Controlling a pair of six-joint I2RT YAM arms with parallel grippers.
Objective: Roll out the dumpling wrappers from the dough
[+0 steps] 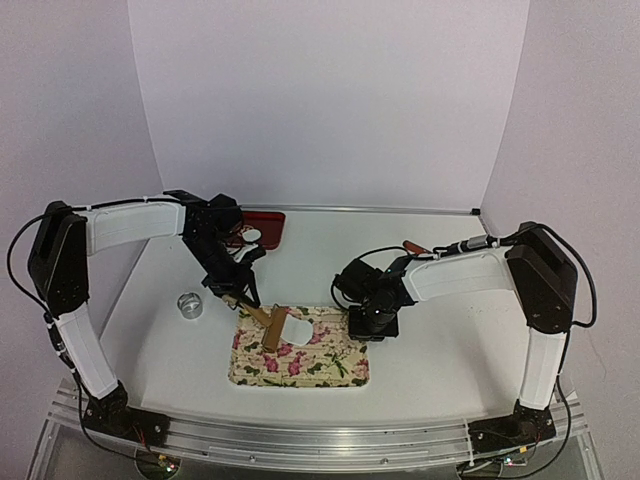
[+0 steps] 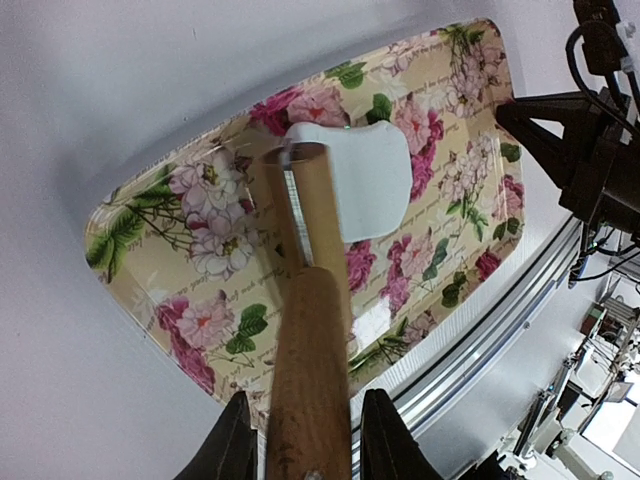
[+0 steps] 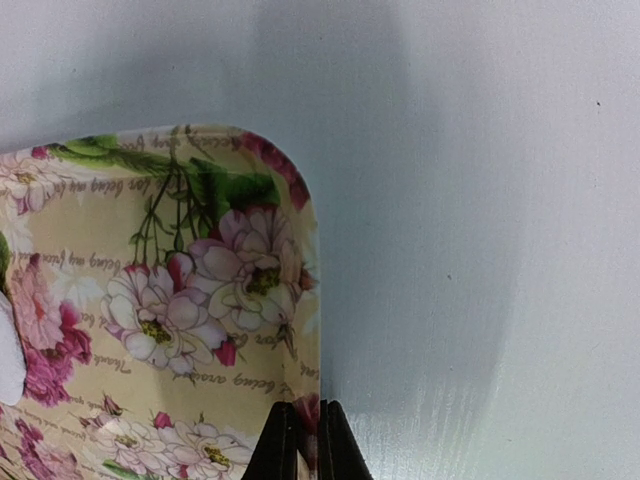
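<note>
**Desk:** What does the left arm hold?

**Robot:** My left claw [image 2: 308, 420] is clamped on the wooden pin [image 2: 310, 340], with a finger [image 2: 232, 445] on each side of the handle. The pin slants down from my grip over the flowered tray [image 2: 170, 270]. Its free end sits at the left edge of the dough [image 2: 368, 180]. I cannot tell whether wood presses on dough.

**Desk:** And the dough itself?

**Robot:** It is a flat white sheet, roughly square with rounded corners. It lies in the far half of the flowered tray, right of the pin.

**Desk:** Your right arm?

**Robot:** My right claw [image 3: 303, 412] is nearly closed, with the tray's rim between its fingers. Its tips are at the tray's right rim, near the far right corner.

**Desk:** Where is a finished wrapper?

**Robot:** One small white disc, a wrapper [image 1: 252, 236], lies on the red tray [image 1: 270, 222]. That tray is at the far side of the table [image 1: 440, 360], just behind my left arm and well apart from the flowered tray.

**Desk:** Anything else on the table?

**Robot:** A metal ring [image 1: 190, 304] stands on the table left of the flowered tray, near its far left corner, apart from both claws.
</note>
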